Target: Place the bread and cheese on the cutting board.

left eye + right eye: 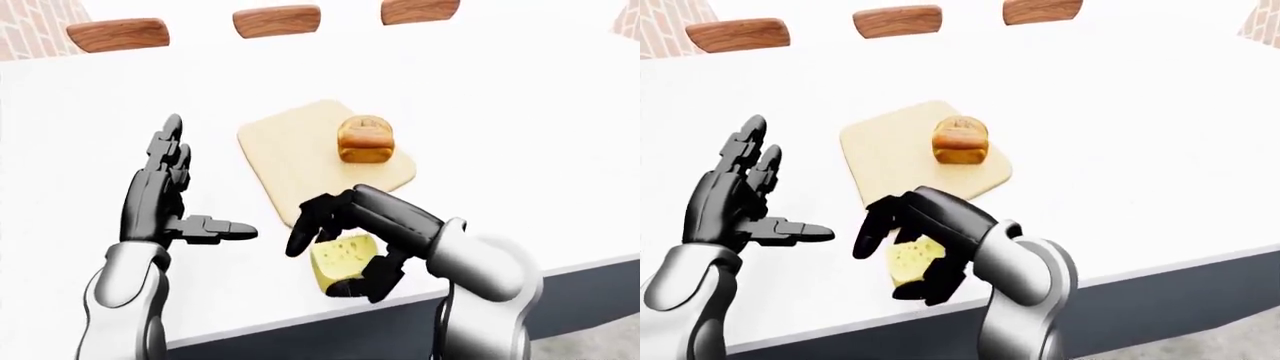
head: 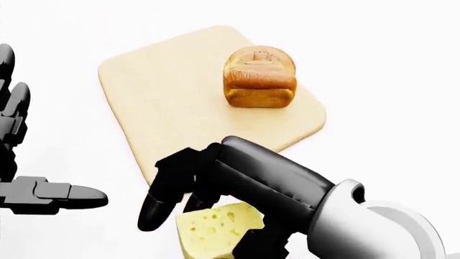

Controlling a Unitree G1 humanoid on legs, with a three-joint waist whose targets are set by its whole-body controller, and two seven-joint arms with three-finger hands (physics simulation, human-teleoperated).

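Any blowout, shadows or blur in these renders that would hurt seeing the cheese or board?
Head view: counter blown out to flat white, no cast shadows; cutting board and bread sharp. Cheese well lit but partly hidden by the right robot hand and cut by the bottom edge. Left-eye view: slight softness, left robot hand contrasts strongly. Right-eye view: much the same.

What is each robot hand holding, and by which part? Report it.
The right robot hand grips the cheese by its sides, fingers on the left, thumb on the right. The left robot hand is open and holds nothing.
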